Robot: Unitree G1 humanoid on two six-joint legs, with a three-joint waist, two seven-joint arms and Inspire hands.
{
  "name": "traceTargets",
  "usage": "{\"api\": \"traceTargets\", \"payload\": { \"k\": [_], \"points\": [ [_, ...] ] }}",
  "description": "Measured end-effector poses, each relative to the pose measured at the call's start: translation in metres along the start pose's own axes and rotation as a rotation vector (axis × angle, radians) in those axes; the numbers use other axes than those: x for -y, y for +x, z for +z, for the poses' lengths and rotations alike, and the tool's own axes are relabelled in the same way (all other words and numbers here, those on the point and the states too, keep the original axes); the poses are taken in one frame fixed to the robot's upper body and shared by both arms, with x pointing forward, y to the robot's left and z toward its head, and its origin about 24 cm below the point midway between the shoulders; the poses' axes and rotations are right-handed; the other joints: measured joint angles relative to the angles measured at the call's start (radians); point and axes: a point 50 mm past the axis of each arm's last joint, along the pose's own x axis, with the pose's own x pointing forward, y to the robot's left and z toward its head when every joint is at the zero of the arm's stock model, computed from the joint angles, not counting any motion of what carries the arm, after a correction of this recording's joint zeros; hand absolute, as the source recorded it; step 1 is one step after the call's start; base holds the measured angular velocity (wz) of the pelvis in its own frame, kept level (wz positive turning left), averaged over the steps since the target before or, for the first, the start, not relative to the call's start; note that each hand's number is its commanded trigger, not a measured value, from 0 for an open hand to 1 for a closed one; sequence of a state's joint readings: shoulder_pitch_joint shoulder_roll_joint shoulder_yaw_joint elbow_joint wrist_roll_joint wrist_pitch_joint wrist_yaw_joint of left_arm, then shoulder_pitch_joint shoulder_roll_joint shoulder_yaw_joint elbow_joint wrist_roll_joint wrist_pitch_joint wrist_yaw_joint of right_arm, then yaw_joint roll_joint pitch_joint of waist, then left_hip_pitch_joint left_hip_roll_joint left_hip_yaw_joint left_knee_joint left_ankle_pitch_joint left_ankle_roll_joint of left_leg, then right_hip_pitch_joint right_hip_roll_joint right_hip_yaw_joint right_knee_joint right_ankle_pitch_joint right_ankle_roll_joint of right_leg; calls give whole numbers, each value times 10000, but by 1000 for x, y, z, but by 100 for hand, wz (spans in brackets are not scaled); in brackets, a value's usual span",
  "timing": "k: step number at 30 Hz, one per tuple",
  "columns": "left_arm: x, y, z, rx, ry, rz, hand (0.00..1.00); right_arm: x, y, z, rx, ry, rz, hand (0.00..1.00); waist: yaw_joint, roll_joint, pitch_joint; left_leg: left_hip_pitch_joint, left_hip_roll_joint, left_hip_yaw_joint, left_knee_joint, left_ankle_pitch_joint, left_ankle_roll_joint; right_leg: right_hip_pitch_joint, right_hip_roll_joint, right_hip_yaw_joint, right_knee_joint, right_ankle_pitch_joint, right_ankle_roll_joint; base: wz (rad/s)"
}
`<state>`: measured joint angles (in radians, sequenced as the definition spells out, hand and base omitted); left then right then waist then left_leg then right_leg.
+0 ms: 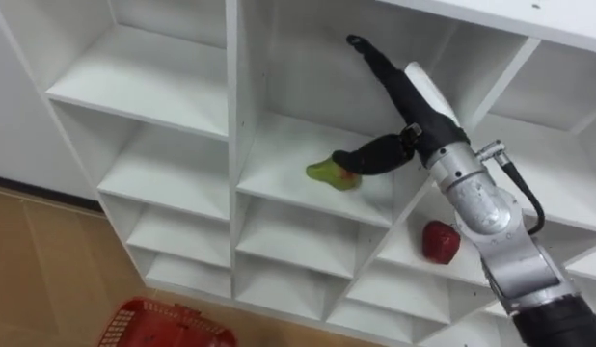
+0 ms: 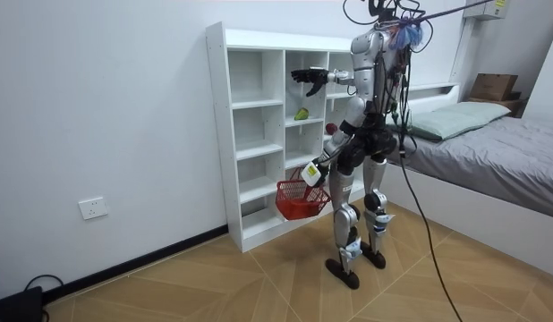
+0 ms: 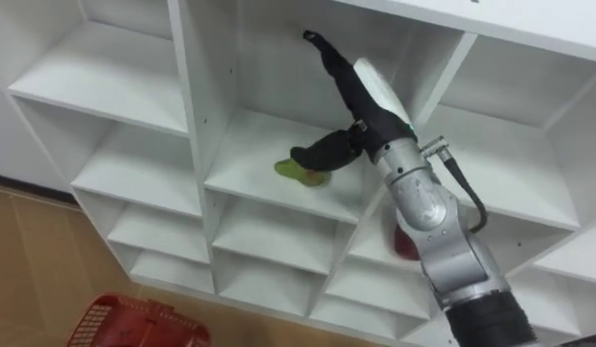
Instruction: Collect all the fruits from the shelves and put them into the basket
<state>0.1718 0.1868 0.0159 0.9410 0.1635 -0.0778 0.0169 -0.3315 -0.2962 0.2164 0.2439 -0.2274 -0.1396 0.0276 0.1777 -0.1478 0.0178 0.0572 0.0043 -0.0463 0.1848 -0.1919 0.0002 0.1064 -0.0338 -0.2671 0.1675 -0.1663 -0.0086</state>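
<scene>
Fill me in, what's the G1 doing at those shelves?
The robot stands at the white shelves, collecting fruit. Its right hand is inside a middle compartment, open, with the thumb down by a green fruit that lies on the shelf. Whether it touches is unclear, and nothing is gripped yet. A red fruit sits in a compartment lower and to the right. A red basket hangs at its left hand, low in front of the lower shelves.

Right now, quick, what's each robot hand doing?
Left robot hand: closed on the handle of the red basket.
Right robot hand: open, thumb by the green fruit, not gripping it.
</scene>
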Motion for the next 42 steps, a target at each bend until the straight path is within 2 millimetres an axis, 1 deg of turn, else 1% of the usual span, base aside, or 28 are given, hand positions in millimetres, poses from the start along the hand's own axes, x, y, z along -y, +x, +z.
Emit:
{"api": "traceTargets", "payload": {
  "k": [3, 5, 6, 8, 10, 13, 14, 16, 19, 23, 30, 31, 33, 34, 35, 37, 38, 39, 42],
  "points": [
    [-3, 1, 0, -126, 95, -37, 100, 6, 4, -8, -385, 275, -94, 0, 10, -139, 7, -129, -29, -229, 100, 0, 0, 4, -11, -132, 2, -1, 2, 19],
    [-7, 0, -3, -394, 69, -6, 100, 9, 4, -17, -801, 745, -193, 0, 91, -250, 9, -234, -36, -399, 175, 1, -8, 7, -9, -374, 3, -1, 2, 25],
    [-8, 0, -4, -480, 69, -7, 100, 10, 3, -20, -941, 808, -223, 0, 93, -339, -49, -279, -38, -418, 214, 0, -10, 6, -8, -382, 3, -1, 2, 27],
    [-14, 0, -6, -661, 487, 67, 100, 14, 2, -29, -1443, 1288, -374, 0, 138, -387, -26, -396, -49, -547, 375, -4, -18, 37, -7, -431, 3, -1, 2, 28],
    [-18, 0, -5, -684, 809, 110, 100, 20, 2, -33, -1588, 1612, -555, 0, 141, -398, -28, -496, -81, -657, 444, -5, -19, -26, -23, -497, 4, -1, 2, 17],
    [-21, 0, -5, -800, 968, 51, 100, 23, 6, -32, -1610, 2020, -724, 0, 188, -354, 4, -624, -115, -661, 506, -6, -17, -83, -44, -520, -4, -2, 3, -1],
    [-21, 0, -6, -892, 931, 41, 100, 24, 7, -32, -1640, 2232, -769, 0, 189, -386, -19, -676, -123, -663, 508, -6, -17, -119, -52, -541, -1, -5, 7, 0],
    [-22, 0, -7, -1038, 912, 35, 100, 26, 9, -35, -1848, 2465, -819, 0, 211, -392, -24, -768, -145, -684, 554, 0, -18, -157, -65, -567, 2, -5, 8, 4],
    [-23, 1, -3, -997, 900, 98, 100, 27, 10, -45, -2346, 2987, -970, 0, 214, -445, -36, -898, -182, -771, 704, 11, -16, -216, -92, -662, 3, -6, 10, 10],
    [-25, 2, 7, -619, 911, 220, 100, 29, 11, -50, -2632, 3130, -1049, 0, 237, -496, -65, -1209, -205, -847, 908, 15, -19, -399, -79, -676, 12, 17, 1, 4],
    [-26, 7, 28, -26, 1063, 203, 100, 26, 9, -63, -3281, 3095, -917, 0, 278, -502, -68, -1419, -251, -1066, 1052, 59, -39, -477, -80, -828, 32, 44, -16, 9],
    [-26, 8, 29, 3, 1086, 195, 100, 26, 9, -63, -3294, 3093, -910, 0, 280, -510, -73, -1454, -255, -1074, 1054, 77, -42, -515, -81, -830, 37, 48, -21, 4],
    [-26, 8, 32, 71, 1115, 183, 100, 25, 8, -65, -3388, 3100, -879, 0, 279, -533, -53, -1544, -258, -1077, 1059, 133, -39, -587, -83, -844, 36, 81, -28, 0],
    [-26, 8, 32, 78, 1117, 184, 100, 25, 8, -66, -3421, 3102, -873, 0, 283, -541, -58, -1571, -258, -1077, 1066, 134, -38, -609, -85, -849, 39, 82, -27, 0],
    [-27, 9, 33, 94, 1129, 201, 100, 25, 8, -66, -3448, 3107, -877, 0, 292, -577, -82, -1693, -258, -1076, 1075, 138, -37, -734, -89, -852, 65, 86, -31, 0],
    [-28, 9, 35, 135, 1144, 226, 100, 25, 8, -67, -3508, 3134, -893, 0, 293, -631, -65, -1844, -253, -1077, 1093, 169, -40, -881, -84, -857, 65, 133, -42, 0],
    [-28, 10, 36, 134, 1153, 205, 100, 25, 7, -70, -3627, 3143, -910, 0, 359, -625, -16, -1889, -252, -1073, 1118, 173, -35, -917, -81, -863, 58, 176, -43, -4],
    [-26, 11, 36, 101, 1233, 152, 100, 24, 5, -74, -3818, 3147, -918, 0, 442, -609, 1, -1932, -257, -1066, 1136, 177, -25, -957, -85, -855, 57, 208, -36, -3],
    [-25, 12, 39, 167, 1399, 79, 100, 23, 2, -80, -4133, 3106, -940, 0, 528, -564, 38, -2244, -265, -1076, 1211, 213, 1, -1225, -96, -892, 77, 274, -37, 3]
  ]
}}
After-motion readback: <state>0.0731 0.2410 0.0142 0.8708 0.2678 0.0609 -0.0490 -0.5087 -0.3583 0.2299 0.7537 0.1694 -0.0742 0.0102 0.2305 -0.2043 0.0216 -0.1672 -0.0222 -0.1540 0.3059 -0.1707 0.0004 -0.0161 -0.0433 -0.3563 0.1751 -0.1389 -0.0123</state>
